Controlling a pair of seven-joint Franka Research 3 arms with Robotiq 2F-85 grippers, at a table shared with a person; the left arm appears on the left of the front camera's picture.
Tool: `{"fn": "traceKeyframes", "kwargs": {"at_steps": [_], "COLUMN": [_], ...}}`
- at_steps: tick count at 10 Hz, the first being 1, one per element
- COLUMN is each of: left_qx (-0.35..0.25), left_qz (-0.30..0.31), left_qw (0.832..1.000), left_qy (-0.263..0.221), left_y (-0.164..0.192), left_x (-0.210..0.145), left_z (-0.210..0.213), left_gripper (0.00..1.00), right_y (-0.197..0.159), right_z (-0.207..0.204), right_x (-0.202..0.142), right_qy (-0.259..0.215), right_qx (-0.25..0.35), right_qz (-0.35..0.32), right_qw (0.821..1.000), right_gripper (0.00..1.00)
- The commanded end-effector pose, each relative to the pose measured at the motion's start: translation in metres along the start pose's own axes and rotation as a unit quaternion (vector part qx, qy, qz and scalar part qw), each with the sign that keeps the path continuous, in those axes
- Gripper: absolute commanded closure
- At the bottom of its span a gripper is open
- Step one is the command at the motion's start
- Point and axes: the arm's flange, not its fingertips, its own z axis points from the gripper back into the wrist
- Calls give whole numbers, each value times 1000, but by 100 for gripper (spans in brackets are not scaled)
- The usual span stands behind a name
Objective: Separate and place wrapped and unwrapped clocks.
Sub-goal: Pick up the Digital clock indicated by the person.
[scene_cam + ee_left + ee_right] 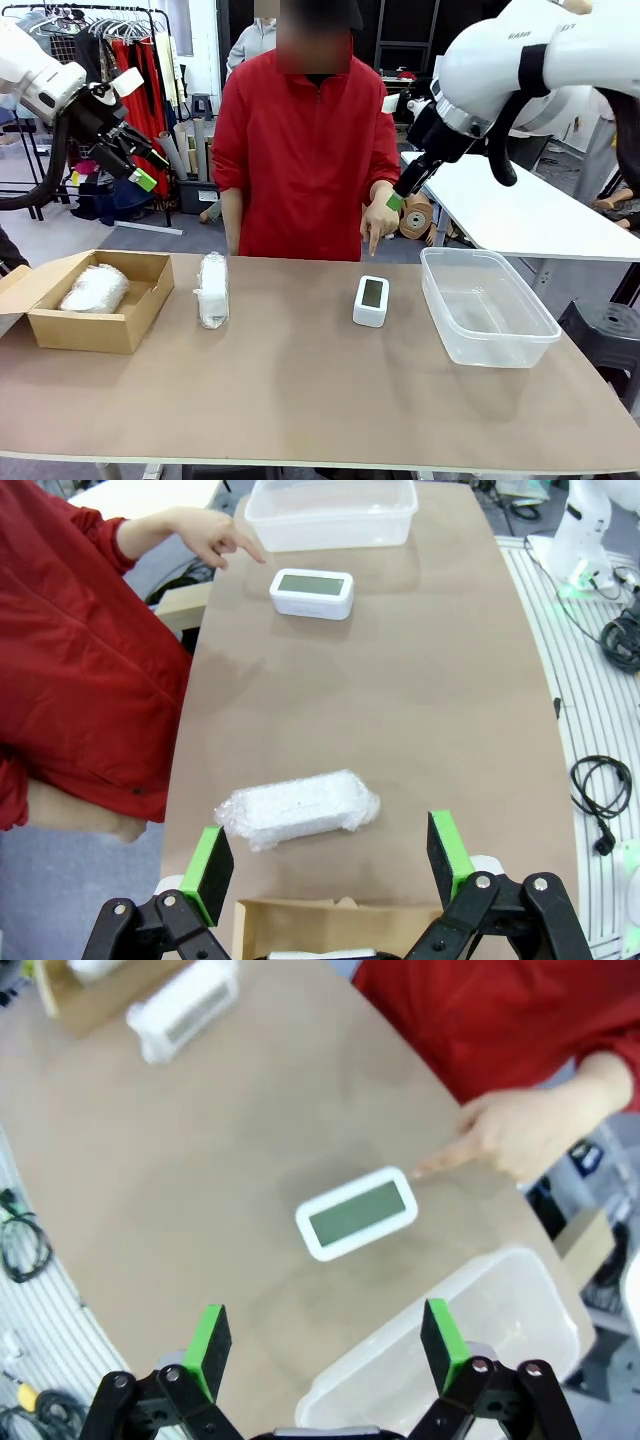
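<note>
The bare white digital clock (371, 300) (its grey screen in plain sight) rests near the tabletop's (300, 400) far edge, right of the middle. A person's hand (378, 212) points down just behind it. One bubble-wrapped clock (212, 289) lies near the far edge, left of the middle. A second bubble-wrapped clock (95, 288) lies inside the open cardboard box (85, 335) at the left edge. The clear plastic tub (500, 355) sits by the right edge. The left end effector (328, 855) and the right end effector (326, 1335) hang above the tabletop, fingers spread wide.

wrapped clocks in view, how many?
2. One wrapped clock lies in the box; the second wrapped clock lies on the table beside it. Box's near wall could hide more.
</note>
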Motion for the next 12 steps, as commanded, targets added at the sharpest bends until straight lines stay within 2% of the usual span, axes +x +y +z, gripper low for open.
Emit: {"fn": "traceKeyframes", "kwargs": {"at_steps": [1,2,3,7,8,9,10,11,12], "left_qx": [-1,-1,-1,-1,-1,-1,-1,-1,-1], "left_qz": [0,0,0,0,0,0,0,0,0], "left_qw": [1000,1000,1000,1000,1000,1000,1000,1000,1000], "left_qy": [5,5,5,5,5,5,5,5,5], "left_y": [-2,-2,-2,-2,-2,-2,-2,-2,-2], "left_x": [0,0,0,0,0,0,0,0,0], "left_z": [1,1,1,1,1,1,1,1,1], "left_gripper": [0,0,0,0,0,0,0,0,0], "right_y": [-3,-9,-1,-4,16,31,32,34,25], "right_z": [-15,-17,-12,-16,-35,-52,-60,-77,-89], "right_x": [14,14,0,3,18,26,33,32,32], "right_qy": [48,45,23,32,46,74,103,116,96], "right_qx": [-7,23,-6,0,-85,-88,-77,-132,-145], "right_qz": [-12,-8,-4,-4,-136,-224,-280,-313,-351], "right_qw": [999,999,1000,999,986,968,951,934,920], "right_gripper": [0,0,0,0,0,0,0,0,0]}}
